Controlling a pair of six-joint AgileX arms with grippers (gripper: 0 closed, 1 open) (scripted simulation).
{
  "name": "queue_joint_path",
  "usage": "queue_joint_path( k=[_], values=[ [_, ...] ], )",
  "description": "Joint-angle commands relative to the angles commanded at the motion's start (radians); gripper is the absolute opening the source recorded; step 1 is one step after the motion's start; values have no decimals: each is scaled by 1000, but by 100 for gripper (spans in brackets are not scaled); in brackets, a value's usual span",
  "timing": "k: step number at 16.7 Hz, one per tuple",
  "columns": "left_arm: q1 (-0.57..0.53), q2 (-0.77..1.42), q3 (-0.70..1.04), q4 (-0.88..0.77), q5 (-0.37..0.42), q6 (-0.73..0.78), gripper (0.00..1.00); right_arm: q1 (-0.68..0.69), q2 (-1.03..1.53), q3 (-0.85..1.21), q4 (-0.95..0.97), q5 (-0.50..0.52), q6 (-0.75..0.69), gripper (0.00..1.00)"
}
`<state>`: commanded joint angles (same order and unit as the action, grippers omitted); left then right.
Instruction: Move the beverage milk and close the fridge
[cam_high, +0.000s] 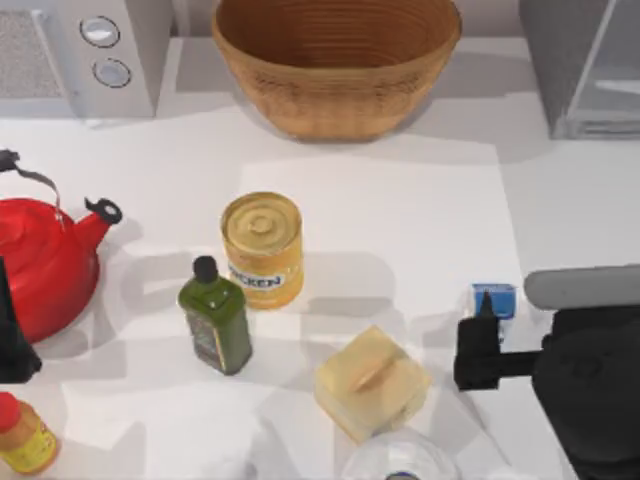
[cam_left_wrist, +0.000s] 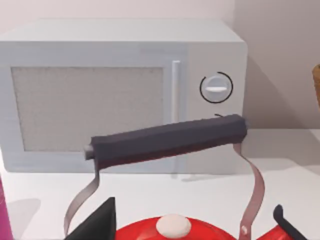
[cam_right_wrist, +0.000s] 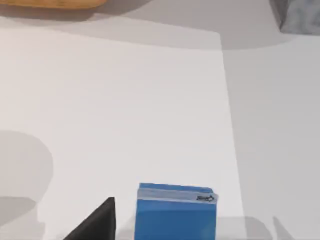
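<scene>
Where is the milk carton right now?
The milk stands on the table's right side in the top view, just ahead of the right gripper and right of the butter block.

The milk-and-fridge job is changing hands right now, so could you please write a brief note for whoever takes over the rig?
Right gripper: at the table's right side, open close to the beverage milk, fingers not yet closed on it.
Left arm: parked at the left edge beside the red kettle.
Beverage milk: upright on the table, front right, right of the butter-like block.
Fridge: back right corner, door open.
Done: right gripper lined up on the carton.
Left: grip and move the milk, then close the fridge door.
</scene>
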<state>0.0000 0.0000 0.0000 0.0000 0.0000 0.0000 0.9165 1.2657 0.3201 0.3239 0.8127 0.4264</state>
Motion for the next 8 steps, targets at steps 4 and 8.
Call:
queue_joint_path(
  k=[4, 8],
  values=[
    [0, 0, 0, 0, 0, 0, 100, -14, 169, 150, -175, -70, 171, 100],
    [0, 0, 0, 0, 0, 0, 100, -31, 204, 188, -207, -103, 210, 100]
  ],
)
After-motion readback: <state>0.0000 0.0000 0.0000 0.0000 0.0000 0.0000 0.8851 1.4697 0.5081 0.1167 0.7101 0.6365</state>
